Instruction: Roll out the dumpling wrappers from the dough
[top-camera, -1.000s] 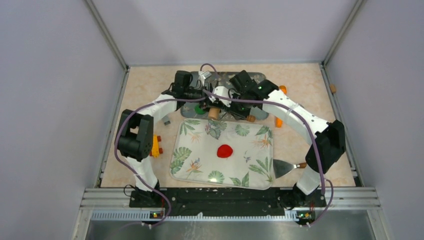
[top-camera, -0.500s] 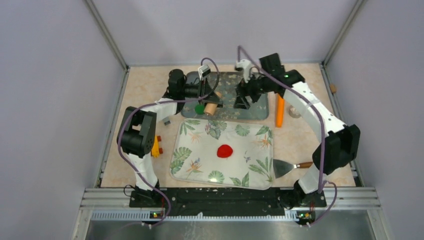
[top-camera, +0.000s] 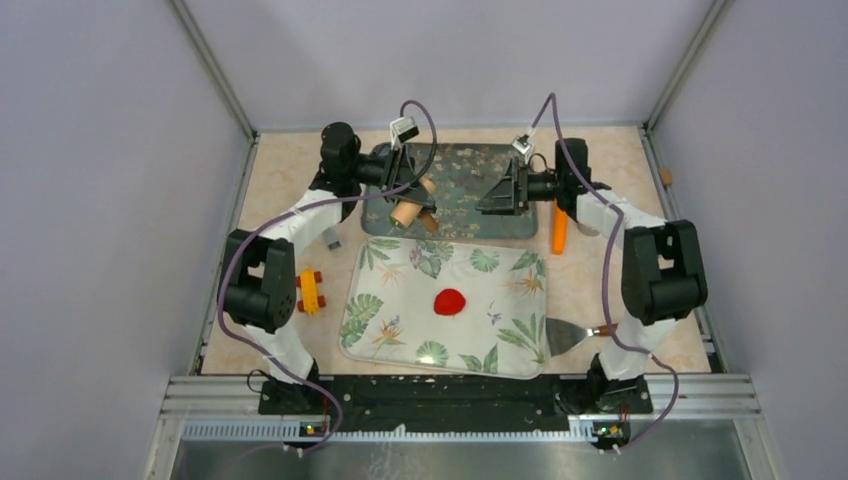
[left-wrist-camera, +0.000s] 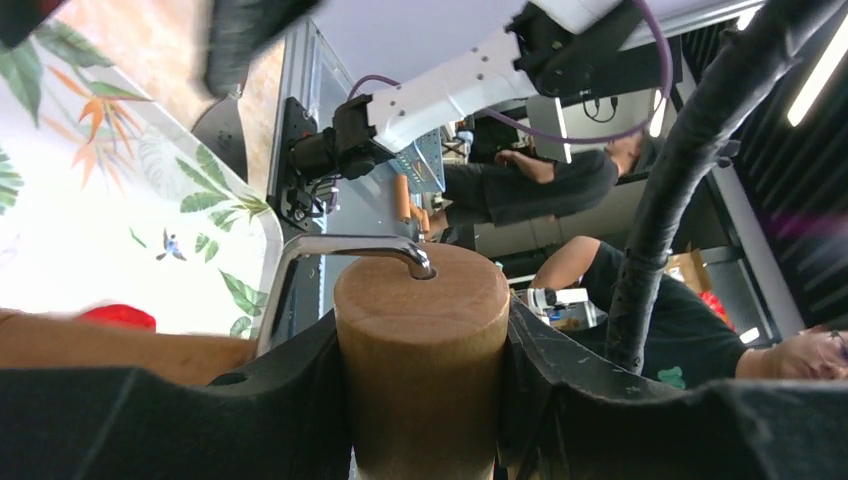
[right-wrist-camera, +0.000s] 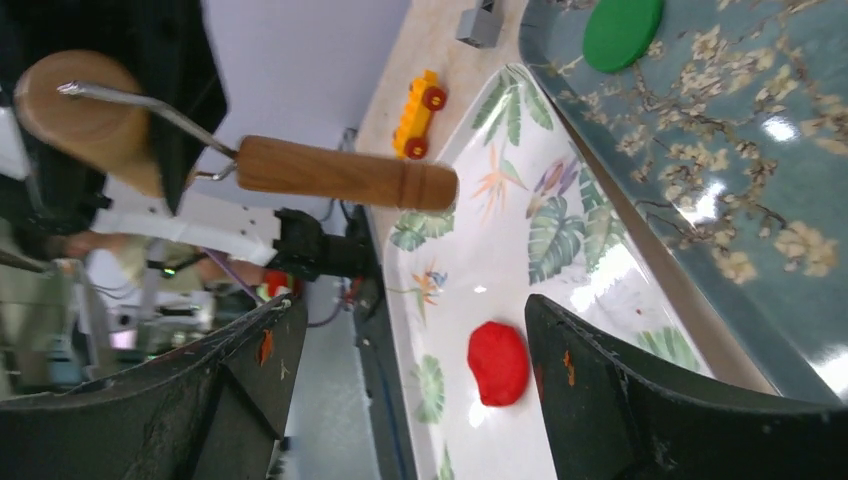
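Found left gripper (left-wrist-camera: 420, 330) clamped on the wooden drum of the rolling pin (top-camera: 405, 212), fingers (left-wrist-camera: 280, 400) pressed against both sides of it. Saw the pin's handle (right-wrist-camera: 345, 172) sticking out sideways, over the near rim of the dark floral tray (top-camera: 465, 170).

Found right gripper (right-wrist-camera: 410, 310) spread wide, nothing between its fingers (right-wrist-camera: 640, 400). Placed it over the right part of the same tray, facing the left gripper.

Located red wrapper (top-camera: 450, 301) lying flat near the middle of the leaf-print tray (top-camera: 400, 300). Judged it well apart from both grippers, on the side toward the arm bases. From the right wrist, saw it framed between the open fingers but far beyond their tips, untouched.

Located green wrapper (right-wrist-camera: 622, 30) flat on the dark floral tray, near the rim that faces the leaf-print tray. Could not make it out from above, around the left gripper and pin. Saw the pin touching neither wrapper.

Noted also:
- yellow toy car (top-camera: 309, 291) left of the leaf-print tray
- small grey block (top-camera: 333, 241) beyond the car
- orange stick (top-camera: 559, 232) right of the dark tray
- scraper (top-camera: 565, 335) just beside the leaf-print tray's right near corner
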